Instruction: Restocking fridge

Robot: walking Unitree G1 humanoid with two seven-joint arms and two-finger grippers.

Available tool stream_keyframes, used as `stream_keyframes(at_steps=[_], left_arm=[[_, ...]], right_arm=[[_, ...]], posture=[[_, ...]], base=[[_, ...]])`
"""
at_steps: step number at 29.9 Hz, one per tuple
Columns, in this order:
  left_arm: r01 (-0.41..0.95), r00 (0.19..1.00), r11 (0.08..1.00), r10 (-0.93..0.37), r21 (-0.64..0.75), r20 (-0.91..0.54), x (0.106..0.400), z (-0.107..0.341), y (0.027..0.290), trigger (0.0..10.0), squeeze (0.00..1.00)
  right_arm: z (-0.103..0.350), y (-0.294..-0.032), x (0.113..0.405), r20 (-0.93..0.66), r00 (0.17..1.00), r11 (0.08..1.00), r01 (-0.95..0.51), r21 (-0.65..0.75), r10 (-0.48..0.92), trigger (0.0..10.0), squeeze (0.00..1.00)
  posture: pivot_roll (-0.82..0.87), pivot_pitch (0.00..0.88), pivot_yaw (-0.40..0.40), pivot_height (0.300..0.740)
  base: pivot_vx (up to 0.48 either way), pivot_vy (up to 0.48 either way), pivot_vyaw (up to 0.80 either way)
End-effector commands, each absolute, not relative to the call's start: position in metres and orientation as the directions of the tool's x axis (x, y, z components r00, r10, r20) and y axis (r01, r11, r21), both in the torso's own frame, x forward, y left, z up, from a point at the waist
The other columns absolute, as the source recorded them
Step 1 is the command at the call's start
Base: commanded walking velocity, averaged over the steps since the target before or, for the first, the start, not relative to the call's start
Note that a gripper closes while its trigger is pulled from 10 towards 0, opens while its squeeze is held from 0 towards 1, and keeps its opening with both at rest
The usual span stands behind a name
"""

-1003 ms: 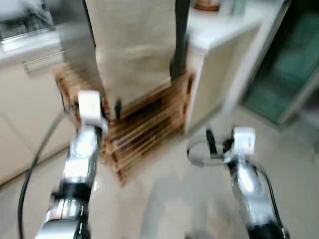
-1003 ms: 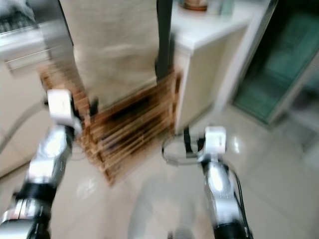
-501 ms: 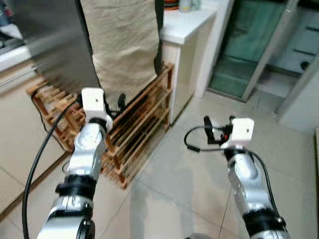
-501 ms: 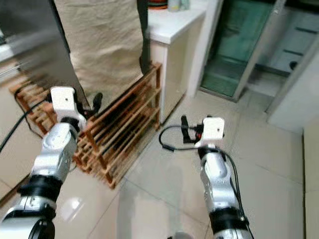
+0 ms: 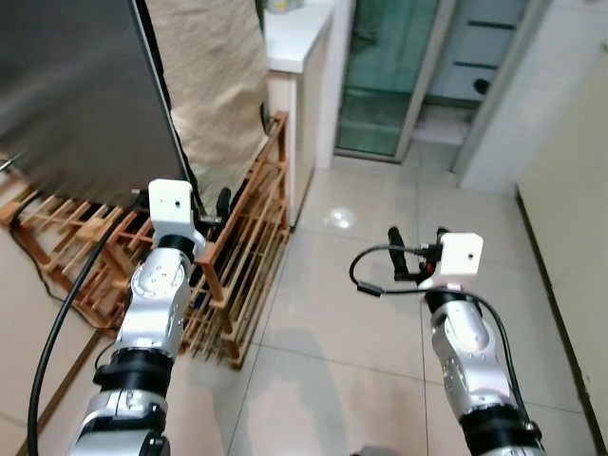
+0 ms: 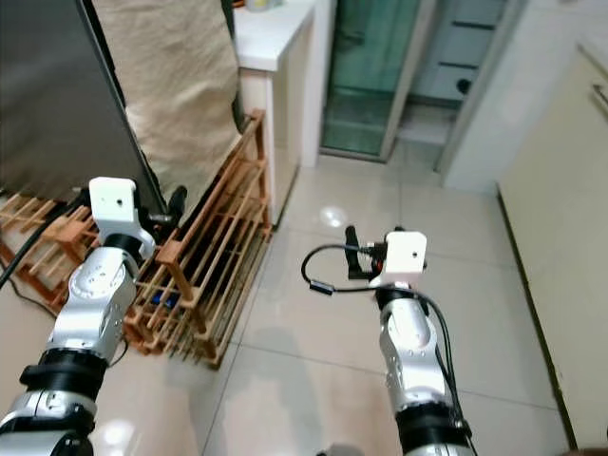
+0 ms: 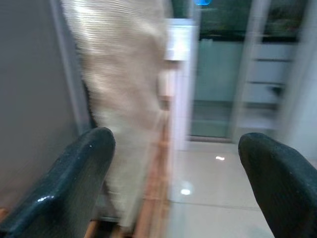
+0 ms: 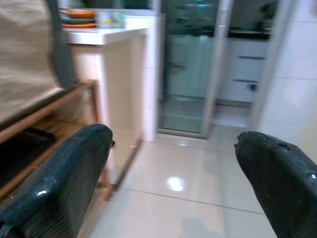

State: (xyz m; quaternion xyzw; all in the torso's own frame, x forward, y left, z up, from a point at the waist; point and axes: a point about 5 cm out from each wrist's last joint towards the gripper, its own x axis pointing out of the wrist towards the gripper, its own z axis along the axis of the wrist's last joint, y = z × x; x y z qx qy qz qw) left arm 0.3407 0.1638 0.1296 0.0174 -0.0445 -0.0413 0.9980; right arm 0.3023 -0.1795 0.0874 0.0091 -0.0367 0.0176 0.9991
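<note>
Head stereo pair looks forward and down over both arms at the tiled floor point(image 5: 380, 313); each wrist camera peers low along its own fingers, sharing the glass door point(image 8: 185, 74) beyond

1. I stand in a home kitchen: glossy tiled floor point(image 5: 380, 313), white table point(image 6: 271, 28) carrying dishes.
2. Wooden slatted rack point(image 5: 242, 256) beside it.
3. Glass door point(image 5: 389, 66) beyond.
</note>
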Motion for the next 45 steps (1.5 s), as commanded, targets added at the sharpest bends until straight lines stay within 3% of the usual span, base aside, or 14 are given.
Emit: stream_keyframes(at_steps=[1, 6, 8, 11, 12, 15, 20, 24, 33, 37, 40, 45], left_arm=[[0.052, 0.993, 0.997, -0.059, 0.064, 0.103, 0.339, 0.132, 0.173, 10.0, 0.00], [0.078, 0.988, 0.993, -0.090, 0.091, 0.130, 0.330, 0.139, 0.179, 10.0, 0.00], [0.102, 0.984, 0.987, -0.119, 0.126, 0.136, 0.314, 0.138, 0.190, 10.0, 0.00], [0.109, 0.994, 0.990, -0.108, 0.085, -0.013, 0.274, 0.108, 0.207, 10.0, 0.00], [0.108, 0.991, 0.994, -0.108, 0.002, -0.074, 0.261, 0.099, 0.203, 10.0, 0.00], [0.136, 0.988, 0.990, -0.138, -0.030, -0.066, 0.245, 0.101, 0.183, 10.0, 0.00], [0.157, 0.984, 0.985, -0.149, -0.071, 0.102, 0.272, 0.137, 0.165, 10.0, 0.00], [0.162, 0.975, 0.987, -0.156, -0.024, 0.156, 0.290, 0.158, 0.159, 10.0, 0.00], [0.136, 0.980, 0.991, -0.132, -0.019, 0.151, 0.303, 0.164, 0.162, 10.0, 0.00], [0.043, 0.995, 0.985, -0.026, -0.168, 0.099, 0.308, 0.160, 0.170, 10.0, 0.00], [-0.009, 0.995, 0.979, 0.028, -0.203, 0.094, 0.310, 0.163, 0.176, 10.0, 0.00], [0.012, 0.995, 0.987, 0.005, -0.163, 0.105, 0.313, 0.167, 0.173, 10.0, 0.00]], right_arm=[[0.091, -0.172, 0.306, 0.087, 0.995, 0.998, -0.059, 0.025, 0.057, 10.0, 0.00], [0.106, -0.166, 0.299, 0.146, 0.985, 0.996, -0.088, -0.004, 0.088, 10.0, 0.00], [0.111, -0.165, 0.287, 0.162, 0.980, 0.993, -0.115, -0.023, 0.117, 10.0, 0.00], [0.095, -0.173, 0.253, 0.090, 0.983, 0.987, -0.158, -0.036, 0.161, 10.0, 0.00], [0.086, -0.174, 0.241, 0.053, 0.979, 0.980, -0.196, -0.025, 0.197, 10.0, 0.00], [0.075, -0.184, 0.228, 0.004, 0.981, 0.980, -0.194, -0.034, 0.194, 10.0, 0.00], [0.085, -0.183, 0.248, 0.040, 0.990, 0.990, -0.138, -0.004, 0.138, 10.0, 0.00], [0.101, -0.174, 0.269, 0.094, 0.986, 0.990, -0.141, 0.017, 0.139, 10.0, 0.00], [0.109, -0.174, 0.287, 0.116, 0.986, 0.992, -0.124, 0.020, 0.121, 10.0, 0.00], [0.107, -0.171, 0.289, 0.109, 0.986, 0.991, -0.130, 0.018, 0.127, 10.0, 0.00], [0.107, -0.168, 0.291, 0.108, 0.986, 0.991, -0.132, 0.027, 0.129, 10.0, 0.00], [0.106, -0.163, 0.295, 0.099, 0.985, 0.989, -0.145, 0.012, 0.143, 10.0, 0.00]], posture=[[-0.15, 0.000, 0.005, 0.740], [-0.16, 0.000, 0.033, 0.740], [-0.16, 0.000, 0.036, 0.740], [-0.15, 0.000, 0.027, 0.740], [-0.15, 0.000, 0.018, 0.740], [-0.13, 0.000, 0.007, 0.740], [-0.12, 0.000, 0.001, 0.740], [-0.12, 0.000, 0.013, 0.740], [-0.13, 0.000, 0.029, 0.740], [-0.13, 0.000, 0.033, 0.740], [-0.13, 0.000, 0.033, 0.740], [-0.12, 0.000, 0.027, 0.740]], base=[[0.000, 0.000, 0.00], [0.000, 0.000, 0.00], [0.000, 0.000, 0.00], [0.000, 0.000, 0.00], [0.000, 0.000, 0.00], [0.000, 0.000, 0.00], [0.000, 0.000, 0.00], [0.391, -0.274, 0.00], [0.412, -0.140, 0.00], [0.463, 0.000, 0.00], [0.000, 0.439, 0.00], [0.000, 0.480, 0.45]])
